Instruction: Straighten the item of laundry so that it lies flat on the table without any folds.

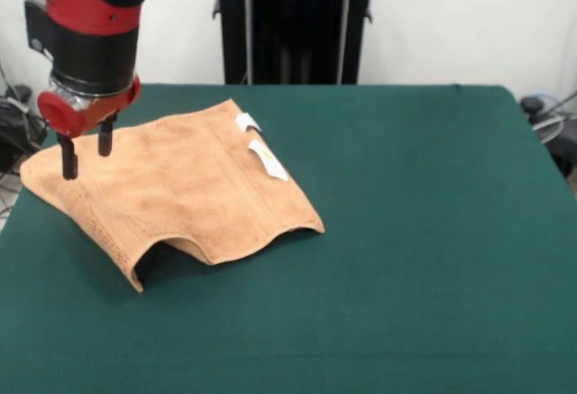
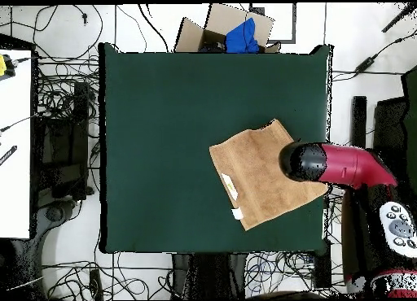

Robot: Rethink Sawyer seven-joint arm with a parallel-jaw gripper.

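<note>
Item: small rectangular orange-tan terry towel (image 1: pixel 180 187), with two small white tags (image 1: pixel 268 159) on one edge. Front view: it lies on the left part of the large rectangular table topped with dark green felt-like cloth (image 1: pixel 433 259), reaching close to the table's left edge. Condition: mostly spread, not flat. The near edge lifts off the cloth in a wave, with a shadowed hollow under it between the near-left corner and the near-right corner. The tagged edge runs along the towel's right side, tags lying on the upper surface, one beside the other.

Overhead view: the towel (image 2: pixel 259 174) sits askew to the table's (image 2: pixel 163 111) edges, in the right-hand lower part of the green surface, one corner pointing up the picture. The tags (image 2: pixel 230 187) show on its left edge.

Item: red and black arm (image 2: pixel 350 167), entering over the table's right edge in the overhead view. Its gripper (image 1: pixel 87 152) hangs over the towel's far-left corner in the front view. Two dark fingers (image 1: pixel 68 160) point down, parted by a wide gap, nothing between them; whether the tips touch the towel is unclear.
</note>
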